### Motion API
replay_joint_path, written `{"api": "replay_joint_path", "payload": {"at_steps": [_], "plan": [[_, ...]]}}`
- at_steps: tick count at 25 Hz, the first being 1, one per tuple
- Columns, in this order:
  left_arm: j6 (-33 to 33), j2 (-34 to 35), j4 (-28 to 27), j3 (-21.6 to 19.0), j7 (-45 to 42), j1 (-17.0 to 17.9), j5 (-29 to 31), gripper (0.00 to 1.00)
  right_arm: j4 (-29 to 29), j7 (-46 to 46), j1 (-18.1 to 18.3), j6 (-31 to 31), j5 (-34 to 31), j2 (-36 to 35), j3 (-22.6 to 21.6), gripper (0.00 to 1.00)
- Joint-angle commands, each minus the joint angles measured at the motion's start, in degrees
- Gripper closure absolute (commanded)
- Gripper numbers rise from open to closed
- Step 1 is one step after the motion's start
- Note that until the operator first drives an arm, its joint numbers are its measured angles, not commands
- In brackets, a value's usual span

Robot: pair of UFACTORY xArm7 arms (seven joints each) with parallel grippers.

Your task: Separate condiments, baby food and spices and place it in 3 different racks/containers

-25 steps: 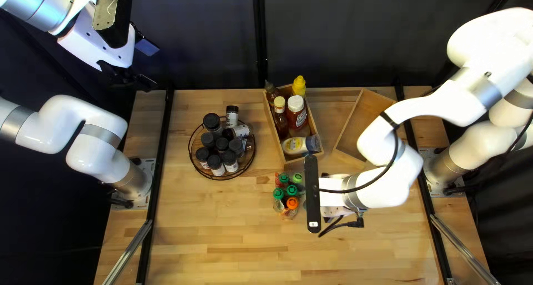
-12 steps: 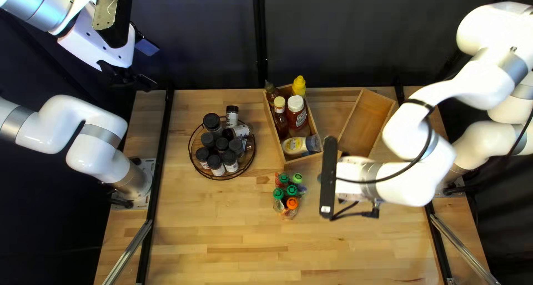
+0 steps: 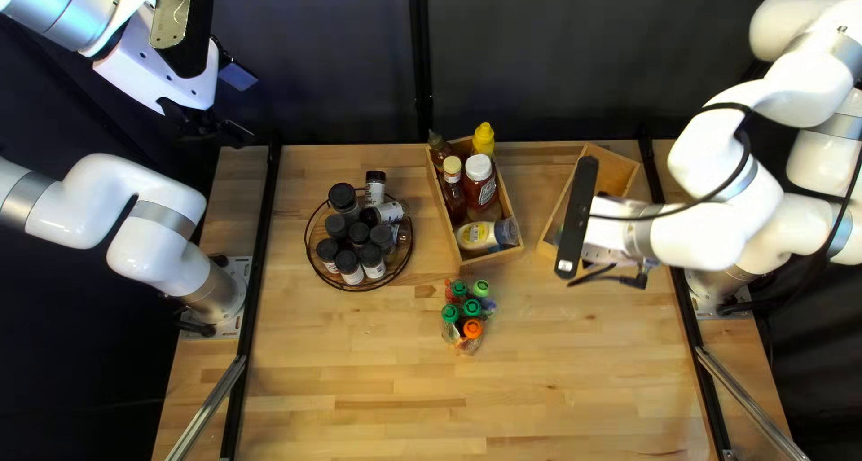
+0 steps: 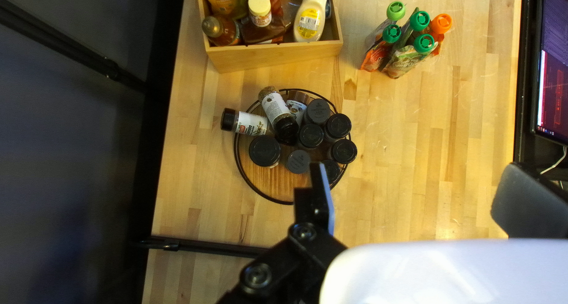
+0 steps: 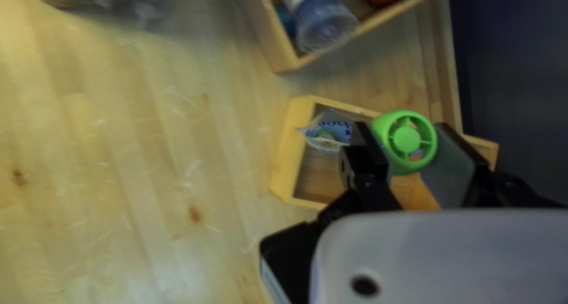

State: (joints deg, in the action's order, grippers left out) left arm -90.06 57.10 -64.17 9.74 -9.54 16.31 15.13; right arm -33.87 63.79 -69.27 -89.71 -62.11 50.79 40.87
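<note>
The green-capped pouch (image 5: 406,139) is held between the right end effector's (image 3: 577,219) fingers, apparently above the wooden box (image 5: 288,153).

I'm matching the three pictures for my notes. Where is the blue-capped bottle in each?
Top left view: the bottle is mid-view, in the condiment box, at its near end.
Left wrist view: ahead of the left tool, beyond the rack.
Right wrist view: ahead of the right tool, beyond the second box; partly shown.
Shared landmark: the condiment box.
</note>
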Motion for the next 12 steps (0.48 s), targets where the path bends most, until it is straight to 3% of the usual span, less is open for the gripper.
{"api": "replay_joint_path", "payload": {"at_steps": [1, 12], "plan": [[0.00, 0.00, 0.00, 0.00, 0.00, 0.00, 0.00, 0.00, 3.47, -0.55, 4.18, -1.40, -1.26, 4.81, -0.46, 1.00], [0.00, 0.00, 0.00, 0.00, 0.00, 0.00, 0.00, 0.00, 11.67, -2.67, 14.79, -2.27, -5.23, 16.77, 0.82, 1.00]]}}
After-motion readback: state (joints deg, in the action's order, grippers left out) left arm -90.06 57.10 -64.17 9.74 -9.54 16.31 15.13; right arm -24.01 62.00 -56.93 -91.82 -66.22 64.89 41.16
